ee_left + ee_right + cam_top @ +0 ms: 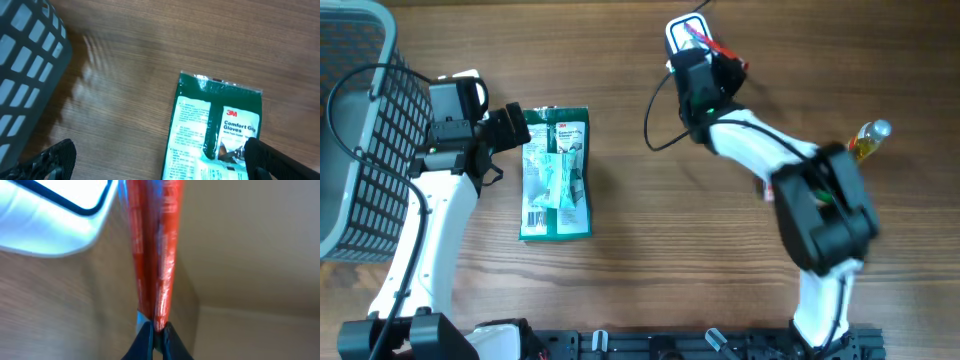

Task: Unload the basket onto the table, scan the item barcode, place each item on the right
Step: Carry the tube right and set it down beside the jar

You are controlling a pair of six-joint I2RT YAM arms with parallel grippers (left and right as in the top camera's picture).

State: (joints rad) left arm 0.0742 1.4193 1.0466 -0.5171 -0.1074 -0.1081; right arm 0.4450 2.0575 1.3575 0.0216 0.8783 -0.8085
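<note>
- The counter [650,250] is of brown wood with a clear grain that runs from side to side, and it fills the whole overhead view.
- A grey mesh basket [380,120] stands at the far left edge of the counter. A small bottle [870,140] with yellow content lies at the right side, well apart from the basket.
- In the right wrist view, plain beige surfaces show beyond the wood. They are blurred.
- The glove pack [556,172] lies flat on the counter, left of the middle and just beside the left claw [510,143].
- The pack is green with a clear front. Red and dark print on it reads "3M" and "Comfort", and pale gloves show through.
- A white label patch sits at the near end of the pack, but its lines are too small to read.
- The fingers of the left claw stand wide apart and hold nothing.
- The right claw [155,335] is at the far middle of the counter, pinched tight on a thin red strip [155,245].
- A white device [55,215] with a dark outline lies just beside the strip.
</note>
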